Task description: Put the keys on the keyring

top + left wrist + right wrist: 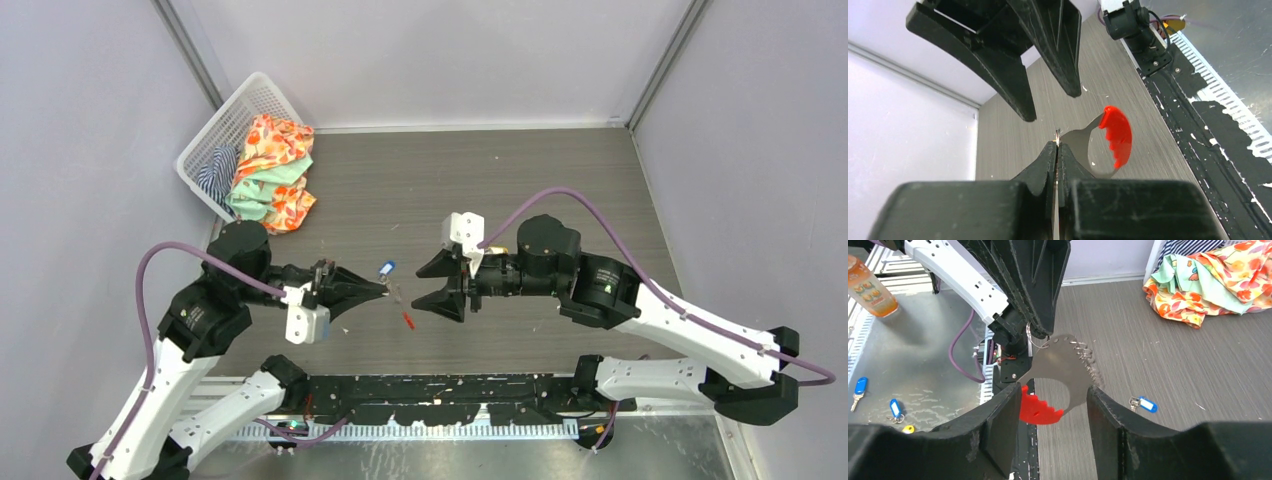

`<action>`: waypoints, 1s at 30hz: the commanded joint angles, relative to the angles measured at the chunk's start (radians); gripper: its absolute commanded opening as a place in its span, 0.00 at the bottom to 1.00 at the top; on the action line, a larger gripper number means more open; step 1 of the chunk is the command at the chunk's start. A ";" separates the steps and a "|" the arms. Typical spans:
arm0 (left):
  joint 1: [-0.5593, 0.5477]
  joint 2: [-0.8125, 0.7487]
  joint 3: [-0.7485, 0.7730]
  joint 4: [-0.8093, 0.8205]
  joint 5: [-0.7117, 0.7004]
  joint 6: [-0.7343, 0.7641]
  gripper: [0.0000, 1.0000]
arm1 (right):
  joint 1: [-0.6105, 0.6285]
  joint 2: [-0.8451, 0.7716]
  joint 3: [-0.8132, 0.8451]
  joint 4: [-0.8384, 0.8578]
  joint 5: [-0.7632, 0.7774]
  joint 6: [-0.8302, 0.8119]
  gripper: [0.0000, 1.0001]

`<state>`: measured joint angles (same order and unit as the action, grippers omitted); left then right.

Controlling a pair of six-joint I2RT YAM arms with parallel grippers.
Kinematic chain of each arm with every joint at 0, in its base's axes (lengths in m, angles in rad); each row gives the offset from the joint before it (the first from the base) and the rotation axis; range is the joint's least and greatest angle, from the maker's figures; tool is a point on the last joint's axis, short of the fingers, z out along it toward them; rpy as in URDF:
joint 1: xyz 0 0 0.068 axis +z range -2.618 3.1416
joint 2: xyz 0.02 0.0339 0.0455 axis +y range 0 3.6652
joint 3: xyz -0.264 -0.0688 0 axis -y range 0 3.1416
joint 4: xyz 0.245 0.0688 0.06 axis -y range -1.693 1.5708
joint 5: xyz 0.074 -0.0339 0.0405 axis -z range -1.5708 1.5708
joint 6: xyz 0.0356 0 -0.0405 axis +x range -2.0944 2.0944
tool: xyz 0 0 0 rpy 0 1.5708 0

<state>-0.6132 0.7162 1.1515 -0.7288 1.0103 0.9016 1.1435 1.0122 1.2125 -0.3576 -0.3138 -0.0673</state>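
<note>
My left gripper [385, 290] [1057, 145] is shut on the thin wire ring of the keyring [1035, 341] and holds it above the table. From the ring hangs a flat grey metal plate [1083, 142] with a toothed edge and a red end [1117, 135] [408, 320]. My right gripper [420, 286] [1054, 390] is open, facing the left one, and its fingers [998, 412] stand just short of the plate without touching it. A blue-headed key [386, 268] [1146, 404] lies on the table beside the grippers. A yellow-orange key tag partly shows on the table.
A white basket [215, 140] with coloured cloths [272, 170] stands at the back left. On the metal shelf past the near edge lie spare blue tags [860, 387] and a small yellow one [908, 429], beside an orange bottle [868, 285].
</note>
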 commanded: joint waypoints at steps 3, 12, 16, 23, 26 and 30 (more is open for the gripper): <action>-0.002 0.003 0.042 0.127 0.107 -0.034 0.00 | 0.003 -0.010 0.025 0.123 -0.042 -0.034 0.53; -0.002 -0.012 -0.040 0.502 0.122 -0.440 0.00 | 0.003 -0.001 0.026 0.186 -0.072 -0.017 0.45; -0.002 -0.006 -0.057 0.624 0.113 -0.588 0.00 | 0.004 -0.015 0.023 0.222 -0.073 -0.013 0.40; -0.002 0.008 -0.083 0.781 0.039 -0.821 0.00 | 0.002 -0.051 -0.002 0.301 -0.045 0.021 0.32; -0.003 0.012 -0.096 0.793 0.031 -0.855 0.00 | 0.004 -0.049 0.002 0.312 -0.035 0.026 0.29; -0.002 0.018 -0.106 0.807 0.010 -0.895 0.00 | 0.003 -0.052 0.000 0.323 -0.025 0.020 0.27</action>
<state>-0.6132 0.7273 1.0492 -0.0124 1.0584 0.0986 1.1435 0.9726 1.2076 -0.1013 -0.3607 -0.0532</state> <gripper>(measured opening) 0.009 0.277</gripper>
